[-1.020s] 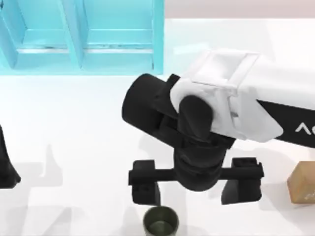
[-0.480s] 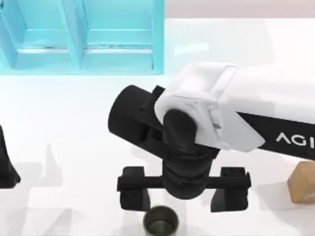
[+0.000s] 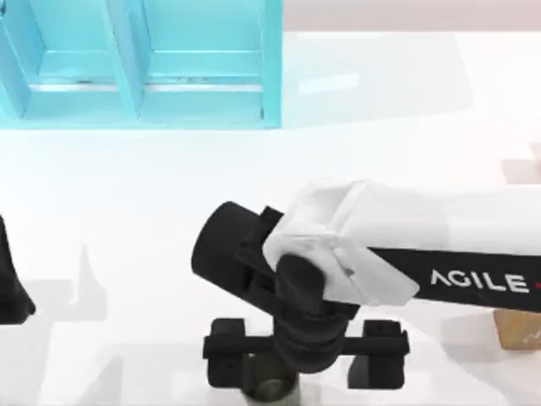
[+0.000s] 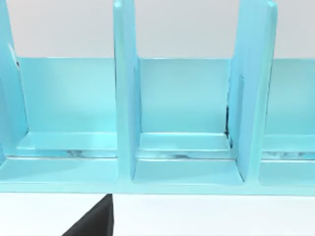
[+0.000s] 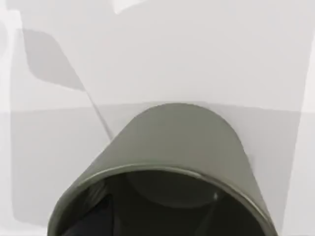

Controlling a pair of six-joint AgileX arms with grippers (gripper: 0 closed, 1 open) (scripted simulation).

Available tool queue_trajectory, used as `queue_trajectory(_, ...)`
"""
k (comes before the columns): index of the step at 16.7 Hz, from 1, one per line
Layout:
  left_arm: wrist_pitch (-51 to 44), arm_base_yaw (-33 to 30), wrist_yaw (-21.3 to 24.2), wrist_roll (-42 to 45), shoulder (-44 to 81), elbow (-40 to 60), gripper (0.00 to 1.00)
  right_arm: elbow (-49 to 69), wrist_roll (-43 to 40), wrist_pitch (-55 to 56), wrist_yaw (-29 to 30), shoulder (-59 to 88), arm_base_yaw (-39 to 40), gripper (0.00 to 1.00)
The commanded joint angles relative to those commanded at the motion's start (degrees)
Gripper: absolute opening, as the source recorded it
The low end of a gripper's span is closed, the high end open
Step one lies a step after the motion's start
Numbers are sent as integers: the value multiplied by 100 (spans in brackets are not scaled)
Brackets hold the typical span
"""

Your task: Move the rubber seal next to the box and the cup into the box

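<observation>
While right pincer (image 3: pixel 304 374) hangs wide over small dark olive round cup (image 3: pixel 272 391), tan cuboid rubber seal (image 3: pixel 517 328) sits well right of cup; left pincer state: cannot tell.

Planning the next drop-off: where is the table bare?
Bare white table lies between the blue box and the right arm, and right of the box. Crowded at the near edge: right gripper over the cup, brown block at far right.

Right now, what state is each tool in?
Left tool: parked at the table's left edge; state cannot be told.
Right tool: open, fingers spread either side of the cup, nothing held.
</observation>
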Motion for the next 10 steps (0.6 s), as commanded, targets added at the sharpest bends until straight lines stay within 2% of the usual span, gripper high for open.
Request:
queue_trajectory(6,0,0,0,0,0,0,100,-228,10,266,1,101,9,100)
queue_trajectory(10,0,0,0,0,0,0,100,-228,10,266,1,101,9,70)
